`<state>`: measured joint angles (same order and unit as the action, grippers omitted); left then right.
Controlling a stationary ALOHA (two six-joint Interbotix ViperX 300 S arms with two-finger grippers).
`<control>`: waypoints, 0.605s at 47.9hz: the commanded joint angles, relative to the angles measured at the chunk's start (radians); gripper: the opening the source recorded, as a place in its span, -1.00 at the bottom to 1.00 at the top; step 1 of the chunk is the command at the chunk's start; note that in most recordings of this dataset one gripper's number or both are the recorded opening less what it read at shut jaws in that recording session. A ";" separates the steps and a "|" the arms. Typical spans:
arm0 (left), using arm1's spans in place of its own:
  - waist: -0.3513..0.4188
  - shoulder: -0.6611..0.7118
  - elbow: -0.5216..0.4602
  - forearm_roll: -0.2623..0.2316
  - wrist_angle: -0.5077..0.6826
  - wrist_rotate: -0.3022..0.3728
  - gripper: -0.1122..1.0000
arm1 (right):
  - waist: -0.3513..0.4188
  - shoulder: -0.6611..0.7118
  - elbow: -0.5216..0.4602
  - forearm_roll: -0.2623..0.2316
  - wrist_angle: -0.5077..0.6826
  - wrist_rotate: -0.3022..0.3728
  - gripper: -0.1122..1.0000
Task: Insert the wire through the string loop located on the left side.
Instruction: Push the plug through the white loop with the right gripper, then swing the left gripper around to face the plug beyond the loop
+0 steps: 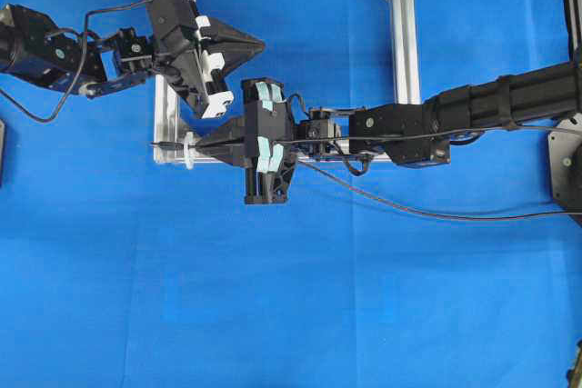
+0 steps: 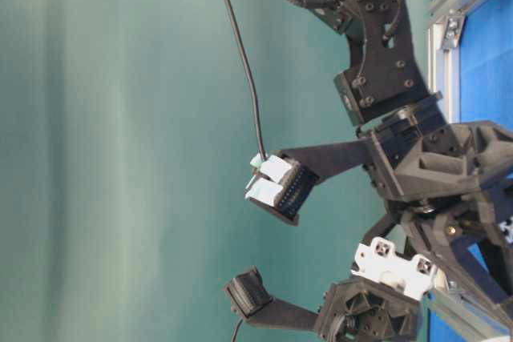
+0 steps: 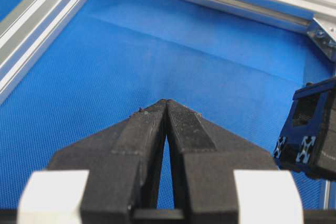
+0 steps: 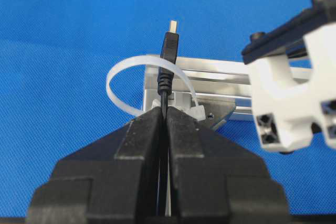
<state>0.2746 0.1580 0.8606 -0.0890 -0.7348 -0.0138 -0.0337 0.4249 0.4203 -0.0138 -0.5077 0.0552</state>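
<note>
Right wrist-mounted view, right gripper (image 4: 165, 113) clenching wire (image 4: 167, 59), plug passing through string loop (image 4: 119, 76), left gripper (image 3: 166, 103) sitting closed and empty, no lettering legible.

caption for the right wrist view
Right gripper shut on the wire, its plug poking through the string loop.

Work surface: a blue cloth (image 1: 300, 306) of fine woven texture covers the whole table, lying flat, with one faint straight crease running across it inside the square aluminium frame (image 1: 406, 43). The cloth extends past the frame on every side in the overhead view. Backdrop: in the table-level view a plain teal-green wall (image 2: 120, 150) fills the area beside the frame, smooth and unmarked. Lighting: even and diffuse, with soft shadows on the cloth near the frame and mild glints on the frame's rails.
</note>
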 commanded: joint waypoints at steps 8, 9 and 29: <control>0.018 -0.092 0.083 0.005 -0.037 0.000 -0.80 | 0.002 -0.020 -0.015 -0.002 -0.005 0.000 -0.80; 0.025 -0.100 0.095 0.003 -0.040 0.000 -0.80 | 0.002 -0.020 -0.014 -0.002 -0.005 0.000 -0.81; 0.109 -0.281 0.356 0.003 -0.063 0.003 -0.80 | 0.002 -0.020 -0.014 0.000 -0.005 0.000 -0.81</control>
<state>0.3697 -0.0736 1.1873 -0.0874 -0.7869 -0.0123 -0.0337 0.4249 0.4203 -0.0138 -0.5077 0.0552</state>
